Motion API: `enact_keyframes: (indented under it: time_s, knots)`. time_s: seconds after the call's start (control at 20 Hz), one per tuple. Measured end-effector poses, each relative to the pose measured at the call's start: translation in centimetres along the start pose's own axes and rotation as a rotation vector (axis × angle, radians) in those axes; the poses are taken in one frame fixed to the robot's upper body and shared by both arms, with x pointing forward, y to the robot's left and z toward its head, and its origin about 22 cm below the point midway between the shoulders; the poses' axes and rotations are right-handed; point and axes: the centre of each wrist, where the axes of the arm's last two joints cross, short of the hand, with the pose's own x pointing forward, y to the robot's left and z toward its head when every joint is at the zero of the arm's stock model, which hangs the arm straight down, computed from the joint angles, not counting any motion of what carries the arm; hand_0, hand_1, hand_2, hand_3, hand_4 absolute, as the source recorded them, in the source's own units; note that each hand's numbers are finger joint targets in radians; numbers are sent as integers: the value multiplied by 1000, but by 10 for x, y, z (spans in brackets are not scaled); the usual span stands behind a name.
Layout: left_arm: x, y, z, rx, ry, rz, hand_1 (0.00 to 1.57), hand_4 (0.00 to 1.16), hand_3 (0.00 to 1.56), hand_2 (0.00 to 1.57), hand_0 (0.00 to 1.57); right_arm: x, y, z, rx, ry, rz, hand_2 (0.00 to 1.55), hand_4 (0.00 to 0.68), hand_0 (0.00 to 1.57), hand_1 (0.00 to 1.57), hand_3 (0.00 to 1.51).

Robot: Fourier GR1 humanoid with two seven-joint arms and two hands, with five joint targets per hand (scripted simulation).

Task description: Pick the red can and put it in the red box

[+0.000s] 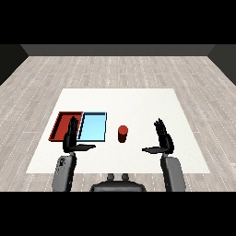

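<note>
A red can (122, 133) stands upright on the white table, just right of the light blue tray. The red tray (62, 125) lies at the left, side by side with the blue one. My right hand (163, 139) hovers to the right of the can, apart from it, with fingers straight up and thumb pointing left toward it. My left hand (71, 138) is raised over the near edges of the two trays, fingers straight, thumb pointing right. Neither hand holds anything.
The light blue tray (93, 126) lies between the red tray and the can. The white table (138, 103) stretches beyond the trays to the back and right. Grey plank flooring surrounds it.
</note>
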Motion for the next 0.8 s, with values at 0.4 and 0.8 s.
enact_keyframes:
  time_s: [0.4, 0.8]
  knots:
    - [0, 3, -5, 12, 0, 12, 0, 0, 0, 0, 0, -16, 18, -25, 2, 49, -60, 0, 0, 0, 0, 0]
    - [-6, 1, -5, 14, 10, 22, 0, 0, 0, 0, 0, -42, 39, -37, 15, 74, -122, 0, 0, 0, 0, 0]
